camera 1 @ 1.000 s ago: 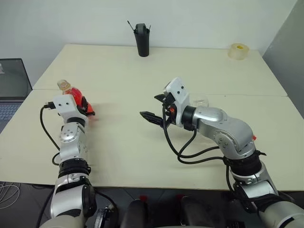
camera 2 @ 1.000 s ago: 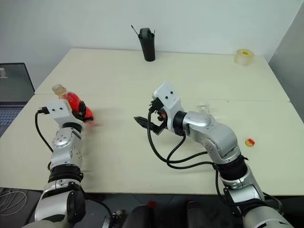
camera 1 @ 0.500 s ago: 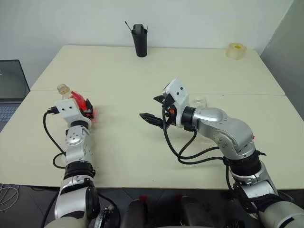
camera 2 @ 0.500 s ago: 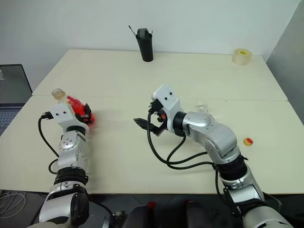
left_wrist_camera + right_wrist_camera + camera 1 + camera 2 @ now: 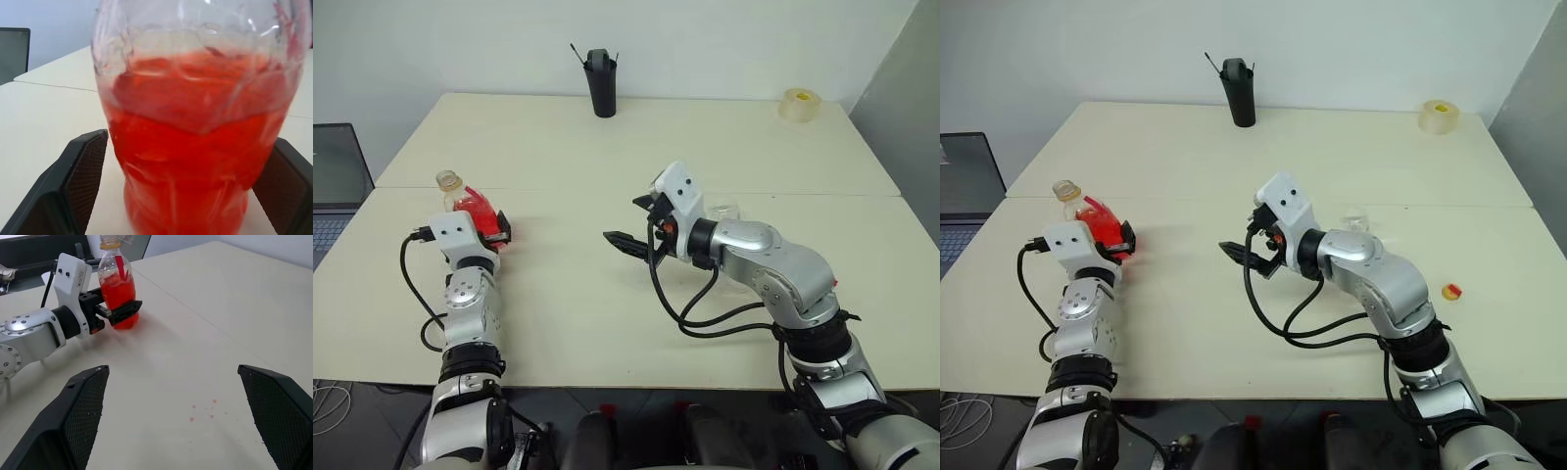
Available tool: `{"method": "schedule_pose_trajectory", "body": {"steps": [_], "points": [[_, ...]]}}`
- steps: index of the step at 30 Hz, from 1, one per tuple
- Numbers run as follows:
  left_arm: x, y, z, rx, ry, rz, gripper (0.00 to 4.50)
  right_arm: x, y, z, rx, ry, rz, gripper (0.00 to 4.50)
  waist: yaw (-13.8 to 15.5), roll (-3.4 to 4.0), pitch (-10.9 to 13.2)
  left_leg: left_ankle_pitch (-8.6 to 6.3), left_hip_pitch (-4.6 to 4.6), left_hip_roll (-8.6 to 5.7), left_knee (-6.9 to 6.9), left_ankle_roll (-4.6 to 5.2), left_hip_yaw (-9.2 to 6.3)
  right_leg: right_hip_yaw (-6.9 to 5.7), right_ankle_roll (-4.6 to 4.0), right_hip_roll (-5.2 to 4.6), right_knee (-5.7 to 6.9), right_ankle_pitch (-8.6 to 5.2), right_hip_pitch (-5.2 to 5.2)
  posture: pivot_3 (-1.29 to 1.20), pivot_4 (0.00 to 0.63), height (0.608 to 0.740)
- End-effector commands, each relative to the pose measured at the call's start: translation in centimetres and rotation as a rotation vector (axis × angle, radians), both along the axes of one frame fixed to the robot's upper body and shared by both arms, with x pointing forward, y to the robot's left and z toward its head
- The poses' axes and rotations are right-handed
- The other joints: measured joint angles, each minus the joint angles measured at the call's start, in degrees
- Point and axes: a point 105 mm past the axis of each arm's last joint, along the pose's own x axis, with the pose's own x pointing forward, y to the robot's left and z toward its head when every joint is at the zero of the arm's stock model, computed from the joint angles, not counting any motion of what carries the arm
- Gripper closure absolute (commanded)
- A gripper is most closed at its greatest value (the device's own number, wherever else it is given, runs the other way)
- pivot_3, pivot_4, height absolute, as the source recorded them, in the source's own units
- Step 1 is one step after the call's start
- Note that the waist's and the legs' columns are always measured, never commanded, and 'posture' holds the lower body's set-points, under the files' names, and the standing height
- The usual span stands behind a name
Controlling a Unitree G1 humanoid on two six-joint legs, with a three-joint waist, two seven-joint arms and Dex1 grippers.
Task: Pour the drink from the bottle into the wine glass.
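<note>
- The bottle (image 5: pixel 470 209) is standing upright on the cream surface (image 5: pixel 607 313), out toward the robot's left edge, with the drink (image 5: pixel 190 147) filling it to roughly two thirds.
- The left hand (image 5: pixel 487 223) is sitting around the lower body of the bottle with its fingers (image 5: pixel 80 171) spread apart; in the left wrist view a little surface is showing between each pad and the plastic, so I am reading this as no grip at all.
- The bottle's neck is looking uncapped, and a small red and yellow object (image 5: pixel 1452 292), possibly the cap, is lying near the right arm's elbow; I cannot be sure what it is.
- The right hand (image 5: pixel 636 223) is hanging in mid-air over the middle of the surface, fingers wide apart and holding nothing.
- The wine glass (image 5: pixel 728 210) is peeking out just behind the right forearm, well apart from the bottle; I cannot tell whether any drink is in it, though nothing red is showing there.
- A few faint red specks (image 5: pixel 203 411) are dotting the surface below the right hand.
- My judgement: the pour itself is looking done. What is left is to draw the open left hand back from the bottle and move the arms away.
- A tall black cup (image 5: pixel 603 83) and a roll of tape (image 5: pixel 802 105) are sitting at the far edge, playing no part.
</note>
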Motion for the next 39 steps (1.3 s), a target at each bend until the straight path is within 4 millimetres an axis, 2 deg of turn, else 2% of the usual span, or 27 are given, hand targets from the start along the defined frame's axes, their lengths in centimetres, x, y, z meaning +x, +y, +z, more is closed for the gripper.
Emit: {"method": "schedule_pose_trajectory", "body": {"steps": [1,7,20,24,28,31,33,35,39], "points": [[-0.6,0.1,1.6,0.010,-0.054,-0.003,0.02,-0.2,0.0,1.0,0.028,-0.040,0.011,0.00,0.0,0.00,0.0,0.00,0.00,0.01,0.00,0.00,0.01,0.01,0.00,0.00,0.00,0.00,0.00,0.00,0.150,0.740],[-2.0,0.0,1.8,0.009,-0.053,-0.004,0.02,-0.1,-0.3,1.1,0.026,-0.041,0.005,0.00,0.0,0.00,0.0,-0.01,0.00,0.03,-0.01,0.01,0.01,0.03,0.00,-0.02,0.00,0.00,-0.01,0.00,0.150,0.740],[-4.0,-1.1,0.4,-0.010,0.022,-0.037,0.02,-0.1,-0.9,0.8,0.027,-0.034,-0.014,0.00,0.0,-0.01,0.0,-0.02,0.00,0.05,-0.02,0.03,0.00,0.03,0.00,-0.05,-0.01,0.00,0.00,0.00,0.150,0.740],[-6.0,-1.4,0.7,-0.005,0.036,-0.062,0.02,-0.1,-1.6,0.7,0.016,-0.033,-0.031,0.00,-0.1,-0.01,0.0,-0.02,0.00,0.12,-0.03,0.03,0.02,0.09,0.00,-0.07,-0.01,0.00,0.00,0.00,0.150,0.740],[-8.7,-2.6,0.2,-0.053,0.077,-0.210,0.02,-0.5,-2.3,0.7,-0.010,-0.010,-0.020,0.00,0.0,-0.02,0.0,-0.02,0.00,0.15,-0.06,0.04,-0.01,0.17,0.00,-0.13,-0.02,0.00,0.01,0.00,0.150,0.740],[-11.1,-4.8,-0.1,-0.061,0.141,-0.485,0.02,-1.4,-3.3,1.4,-0.031,0.007,0.005,0.00,-0.1,-0.01,0.0,-0.02,0.01,0.16,-0.06,0.04,-0.03,0.17,0.00,-0.12,-0.04,0.00,0.05,0.00,0.150,0.740],[-11.9,-6.5,0.3,-0.028,0.178,-0.658,0.02,-1.3,-5.1,1.6,-0.111,0.006,-0.049,0.00,0.0,0.03,0.0,-0.03,0.03,0.15,-0.08,0.04,-0.04,0.14,-0.03,-0.12,-0.08,-0.03,0.07,0.00,0.150,0.740],[-11.7,-7.9,1.5,0.009,0.186,-0.784,0.02,-0.7,-7.5,1.9,-0.160,0.073,-0.148,0.00,0.4,0.05,0.0,-0.02,0.05,0.08,-0.08,0.03,-0.13,0.04,-0.03,-0.12,-0.14,-0.04,0.19,0.00,0.150,0.740],[-11.2,-11.8,3.5,0.163,0.242,-1.065,0.02,1.2,-11.3,5.0,-0.141,0.190,-0.365,0.00,0.3,0.06,0.0,-0.02,0.15,-0.04,-0.05,0.05,-0.20,-0.03,-0.01,0.08,-0.20,-0.06,0.40,0.00,0.150,0.740]]}}
